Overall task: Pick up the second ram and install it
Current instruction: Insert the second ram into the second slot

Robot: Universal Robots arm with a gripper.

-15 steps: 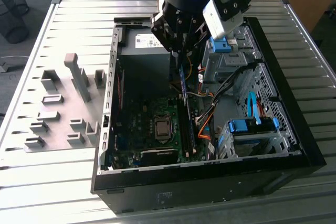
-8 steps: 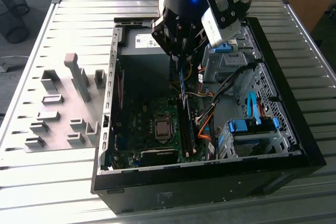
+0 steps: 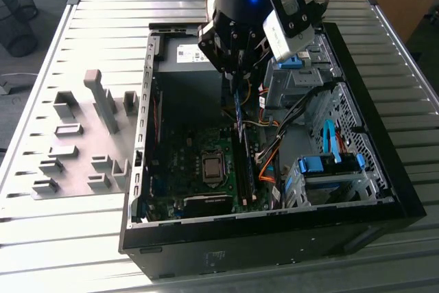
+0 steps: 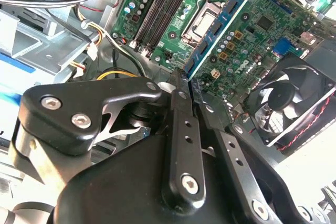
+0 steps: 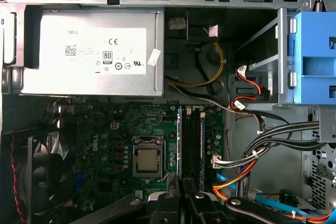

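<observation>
The tool [image 3: 236, 77] hangs inside the open computer case [image 3: 384, 190], above the green board [image 3: 199, 169], and its fingers [image 4: 181, 124] are clamped on the second ram [image 3: 238, 111]. In the exterior view the ram is a thin blue-green strip standing on edge straight below the tool, its upper end caught between the fingers and its long axis running down and slightly toward the exterior view's right, toward the board. In the second wrist view the same strip [image 4: 218, 32] reaches away from the fingertips, its chip-covered face showing, alongside the processor socket [image 4: 202, 22]. Its far end is over the board beside the black slot rails [image 3: 245, 169]; whether it touches a slot cannot be told. Beyond the board, in the first wrist view, sit the silver power supply [image 5: 86, 53] and a blue drive bracket [image 5: 315, 56]. The case rests on a slatted grey desk [image 3: 82, 39].
</observation>
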